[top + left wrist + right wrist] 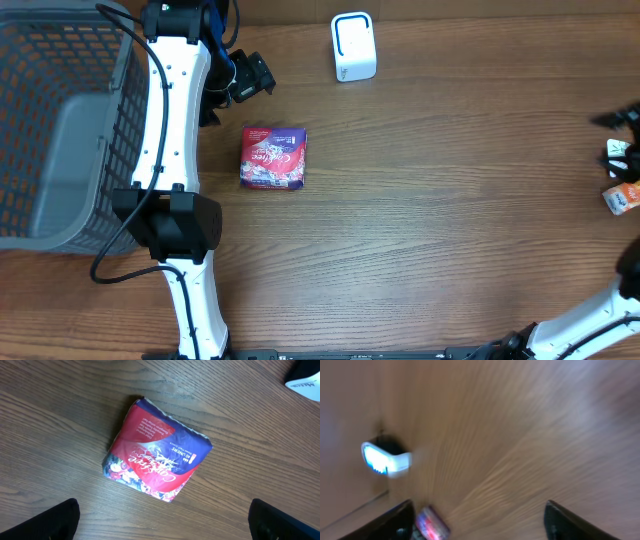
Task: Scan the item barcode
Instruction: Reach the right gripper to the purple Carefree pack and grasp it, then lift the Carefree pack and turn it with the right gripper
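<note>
The item is a red and purple soft packet (273, 157) lying flat on the wooden table, left of centre. The white barcode scanner (353, 46) stands at the far edge. My left gripper (250, 78) hovers just beyond the packet, open. In the left wrist view the packet (155, 455) lies ahead of the gripper (162, 522), whose fingers are wide apart with nothing between them. My right gripper (615, 135) is at the far right edge, open and empty. The blurred right wrist view shows that gripper (477, 520), the scanner (385, 460) and the packet (432, 524) far off.
A grey mesh basket (60, 130) fills the left end of the table. A small orange and white carton (622, 197) lies at the right edge, just below the right gripper. The left arm (170, 150) runs up between basket and packet.
</note>
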You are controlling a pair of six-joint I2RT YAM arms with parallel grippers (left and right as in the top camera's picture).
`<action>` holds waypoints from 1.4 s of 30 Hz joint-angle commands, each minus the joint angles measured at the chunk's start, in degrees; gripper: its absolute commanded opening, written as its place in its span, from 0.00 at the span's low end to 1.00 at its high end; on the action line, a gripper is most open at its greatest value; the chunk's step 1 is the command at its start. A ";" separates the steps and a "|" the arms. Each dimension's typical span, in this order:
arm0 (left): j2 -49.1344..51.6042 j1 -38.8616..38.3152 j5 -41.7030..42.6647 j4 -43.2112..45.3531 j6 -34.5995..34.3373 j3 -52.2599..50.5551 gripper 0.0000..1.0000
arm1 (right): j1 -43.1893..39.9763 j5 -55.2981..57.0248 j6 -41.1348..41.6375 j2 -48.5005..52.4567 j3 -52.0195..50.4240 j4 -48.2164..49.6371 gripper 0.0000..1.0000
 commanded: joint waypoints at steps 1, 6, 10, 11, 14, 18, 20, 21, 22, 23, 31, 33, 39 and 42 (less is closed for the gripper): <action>0.46 -0.15 -0.02 -0.15 0.74 0.02 1.00 | 10.32 -6.67 -5.20 -1.36 0.33 0.61 1.00; 0.46 -0.15 -0.02 -0.15 0.74 0.02 1.00 | 29.75 -5.64 -1.77 -0.37 -2.93 12.39 1.00; 0.46 -0.15 -0.02 -0.15 0.74 0.00 1.00 | 42.42 -1.70 10.64 1.77 -4.35 22.34 1.00; 0.46 -0.15 -0.02 -0.15 0.74 0.02 1.00 | 44.83 -1.03 12.22 2.45 -4.42 24.26 1.00; 0.46 -0.15 -0.02 -0.15 0.74 0.02 1.00 | 55.17 1.36 21.57 5.66 -4.42 33.79 0.92; 0.46 -0.15 -0.02 -0.13 0.74 0.02 1.00 | 63.34 6.67 28.30 7.96 -4.42 41.13 0.87; 0.46 -0.15 -0.02 -0.15 0.74 0.02 1.00 | 66.73 12.57 32.22 8.44 -4.59 41.40 0.82; 0.46 -0.15 -0.02 -0.15 0.74 0.02 1.00 | 68.54 14.69 32.83 8.52 -4.66 41.40 0.81; 0.46 -0.15 -0.02 -0.15 0.74 0.02 1.00 | 69.61 15.19 32.83 8.55 -4.70 41.62 0.80; 0.46 -0.15 -0.02 -0.15 0.74 0.00 1.00 | 70.73 15.45 32.85 8.59 -4.74 41.68 0.79; 0.46 -0.15 -0.02 -0.15 0.74 0.02 1.00 | 78.44 30.56 39.01 9.09 -7.39 42.99 0.71; 0.46 -0.15 -0.02 -0.15 0.74 0.02 1.00 | 79.01 32.68 39.01 9.44 -7.87 44.24 0.70; 0.46 -0.15 -0.02 -0.15 0.74 0.02 1.00 | 79.01 32.50 39.01 13.38 -8.00 44.04 0.56; 0.46 -0.15 -0.02 -0.15 0.74 0.02 1.00 | 78.51 33.00 38.80 13.46 -7.93 41.90 0.24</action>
